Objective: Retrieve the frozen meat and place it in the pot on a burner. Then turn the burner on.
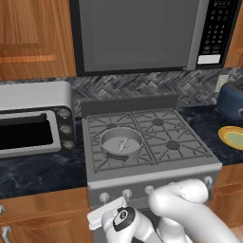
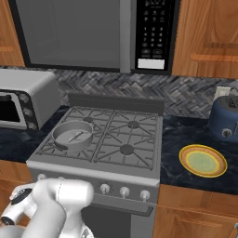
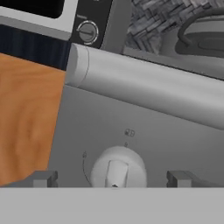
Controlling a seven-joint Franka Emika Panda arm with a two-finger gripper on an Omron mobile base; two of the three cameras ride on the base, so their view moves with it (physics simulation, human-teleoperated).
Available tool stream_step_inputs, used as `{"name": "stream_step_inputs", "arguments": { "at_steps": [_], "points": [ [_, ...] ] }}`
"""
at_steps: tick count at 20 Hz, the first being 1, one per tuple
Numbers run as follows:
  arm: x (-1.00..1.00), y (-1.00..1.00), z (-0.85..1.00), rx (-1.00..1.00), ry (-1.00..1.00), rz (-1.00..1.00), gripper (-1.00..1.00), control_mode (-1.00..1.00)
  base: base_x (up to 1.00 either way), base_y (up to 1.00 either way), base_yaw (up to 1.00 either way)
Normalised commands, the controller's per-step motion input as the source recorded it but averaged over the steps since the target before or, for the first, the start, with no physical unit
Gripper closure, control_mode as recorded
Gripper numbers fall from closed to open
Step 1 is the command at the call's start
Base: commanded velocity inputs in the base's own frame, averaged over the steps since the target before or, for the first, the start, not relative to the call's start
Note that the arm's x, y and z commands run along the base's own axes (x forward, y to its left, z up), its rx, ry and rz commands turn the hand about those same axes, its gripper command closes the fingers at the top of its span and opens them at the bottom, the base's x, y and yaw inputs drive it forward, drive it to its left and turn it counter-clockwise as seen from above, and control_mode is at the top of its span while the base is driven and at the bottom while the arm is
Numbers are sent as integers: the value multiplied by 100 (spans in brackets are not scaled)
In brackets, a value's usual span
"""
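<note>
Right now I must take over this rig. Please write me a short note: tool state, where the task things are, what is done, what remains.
Tool: open, holding nothing, fingertips either side of a white stove knob, not touching it.
Frozen meat: lying in the pot.
Pot: on the front left burner grate of the stove.
Done: meat placed in the pot.
Left: turn the knob to light the burner. No flame seen.

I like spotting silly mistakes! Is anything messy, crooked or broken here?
Nothing stands out. The meat lies inside the pot, which sits squarely on a burner grate. The yellow plate lies flat on the counter, and nothing is spilled.
</note>
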Motion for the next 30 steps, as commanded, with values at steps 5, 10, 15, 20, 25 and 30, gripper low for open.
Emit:
{"name": "stream_step_inputs", "arguments": {
  "at_steps": [5, 10, 15, 20, 25, 30],
  "points": [
    [35, 0, -28, 0, 0, -1, -100, -100, 0, 0, 0],
    [15, 0, -17, -1, -1, 0, -100, -100, 0, 0, 0],
    [4, 0, -2, 0, -1, 0, -100, -100, 0, 0, 0],
    [0, 0, 0, 0, 0, 0, 100, -100, 0, 0, 0],
    [0, 0, 0, 0, 0, 0, 100, -100, 0, 0, 0],
    [-1, 0, 0, 0, 0, 0, 100, -100, 0, 0, 0]
  ]
}}
